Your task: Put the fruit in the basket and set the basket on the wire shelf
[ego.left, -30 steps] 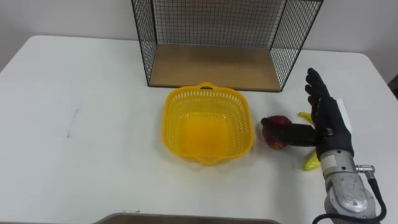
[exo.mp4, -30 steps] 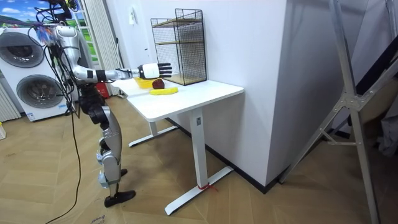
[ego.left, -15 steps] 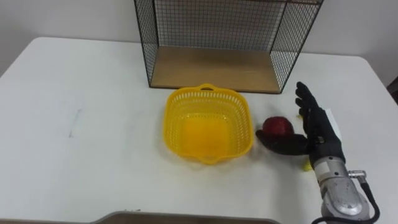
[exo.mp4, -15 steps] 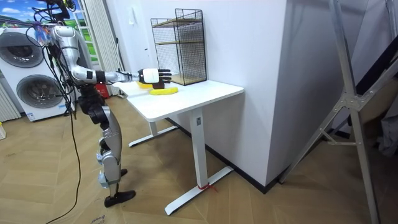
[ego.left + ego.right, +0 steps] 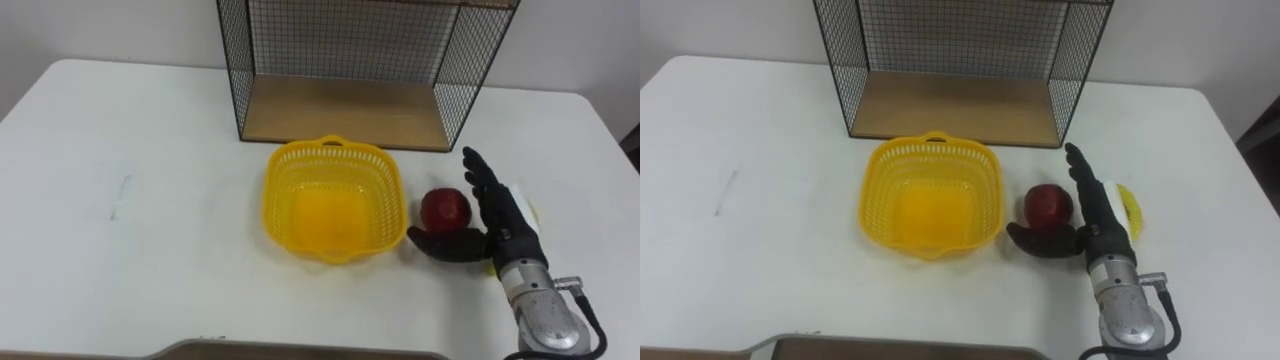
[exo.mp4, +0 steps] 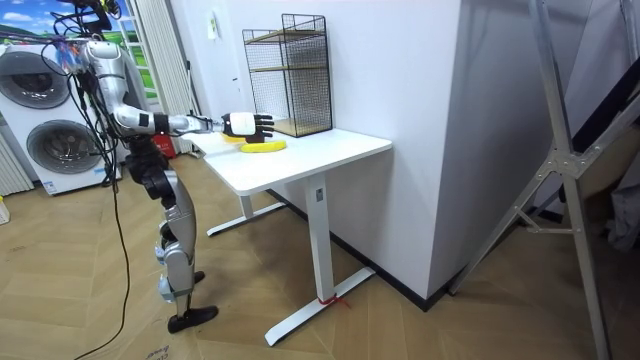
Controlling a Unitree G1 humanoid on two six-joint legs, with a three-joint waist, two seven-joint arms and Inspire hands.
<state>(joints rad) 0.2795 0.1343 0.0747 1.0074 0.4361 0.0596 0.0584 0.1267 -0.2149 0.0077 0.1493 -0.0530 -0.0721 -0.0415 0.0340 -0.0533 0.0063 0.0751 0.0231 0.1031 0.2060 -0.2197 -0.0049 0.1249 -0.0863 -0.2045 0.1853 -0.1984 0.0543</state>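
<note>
- Apple (image 5: 445,208) sits on the white surface (image 5: 130,200), the right robot hand (image 5: 503,228) open around it: fingers straight alongside, thumb stretched in front.
- Banana (image 5: 1129,210) lies just past the hand.
- Yellow basket (image 5: 333,147) stands left of the apple, with the wire shelf (image 5: 345,108) beyond.

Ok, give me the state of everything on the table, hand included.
basket: upright, empty, on the table.
apple: on the table between basket and right hand, not gripped.
banana: flat on the table, partly behind the hand.
shelf: upright, basket not on it.
right hand: open, fingers straight beside apple.
</note>
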